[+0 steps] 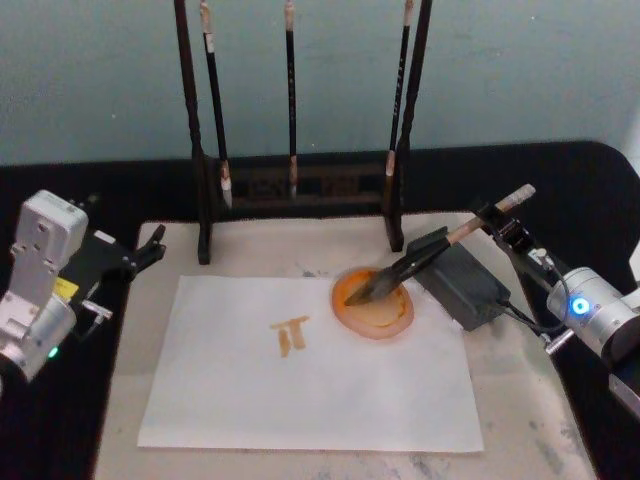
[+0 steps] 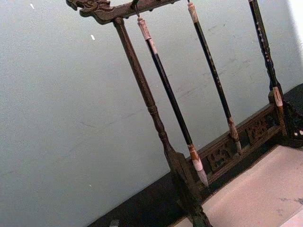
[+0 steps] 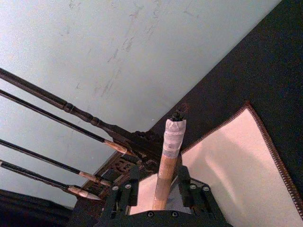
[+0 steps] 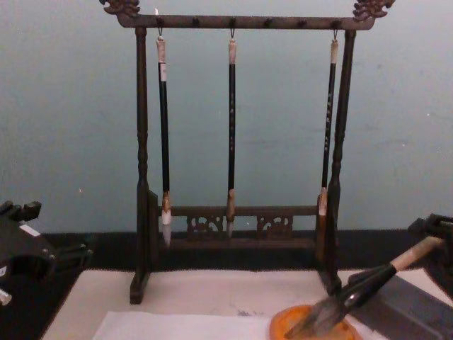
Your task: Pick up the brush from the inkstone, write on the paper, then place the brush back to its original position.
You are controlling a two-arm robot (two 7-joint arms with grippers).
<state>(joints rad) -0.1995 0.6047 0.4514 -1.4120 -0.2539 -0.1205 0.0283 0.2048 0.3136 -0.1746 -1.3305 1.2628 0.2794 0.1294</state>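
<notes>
The brush (image 1: 462, 233) lies tilted, with its dark tuft down in the orange dish (image 1: 385, 324) and its black collar leaning on the dark grey block (image 1: 468, 288), which I take to be the inkstone. Its pale handle points up toward my right side. The dish sits at the far right corner of the paper (image 1: 300, 400), and the block is just beside it on the felt mat (image 1: 525, 400). The paper has a few orange strokes (image 1: 290, 335) near its middle. They were already there, and I am on the first step, picking the brush up. The right gripper (image 1: 503, 225) is around the handle near its top end. In the right wrist view the handle stands right in the middle of it. I cannot tell if it is squeezing the handle or just sitting loosely around it. Next I need to be sure the right gripper closes on the handle. Then I pick the brush up gently, so the handle does not get bumped and roll off. The left gripper (image 1: 150, 248) waits at the left edge of the mat, well apart from the brush, with nothing in it.
</notes>
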